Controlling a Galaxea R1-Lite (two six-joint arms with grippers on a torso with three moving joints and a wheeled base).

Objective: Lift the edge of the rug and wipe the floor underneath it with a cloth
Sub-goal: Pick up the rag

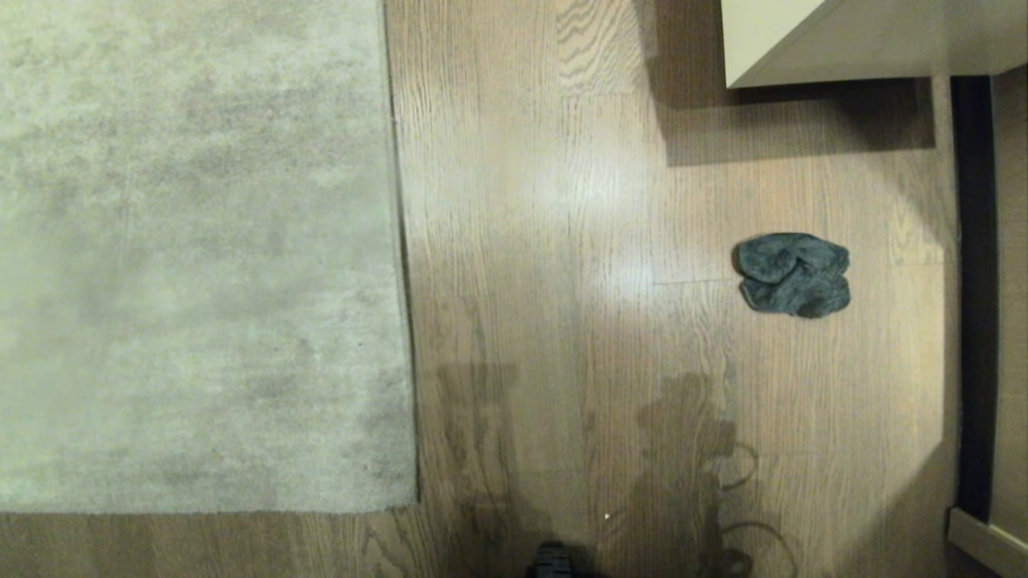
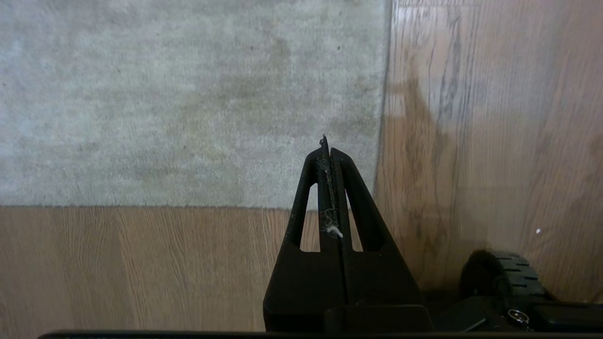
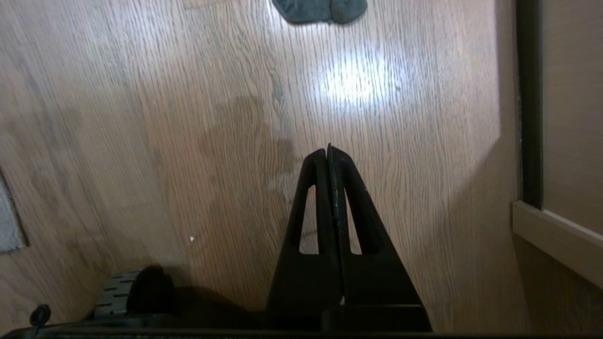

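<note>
Nothing of the task looked begun: the rug [image 1: 193,257] lay flat at nine o'clock in the head view, its edge unlifted on the floor [image 1: 562,241], and the cloth [image 1: 793,274] sat untouched at three o'clock, well apart from it. The left gripper [image 2: 326,141] hung over the rug's corner and the right gripper [image 3: 328,149] over bare boards, both jaws clenched on nothing, though a wisp of what was probably lint clung to the left. Fetching the cloth, lifting the edge and wiping all remained.

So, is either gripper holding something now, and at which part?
Nothing is held. The left gripper and right gripper both have shut, empty jaws. The small dark grey-teal fuzzy cloth lies untouched on the wood-grain plank floor.
</note>
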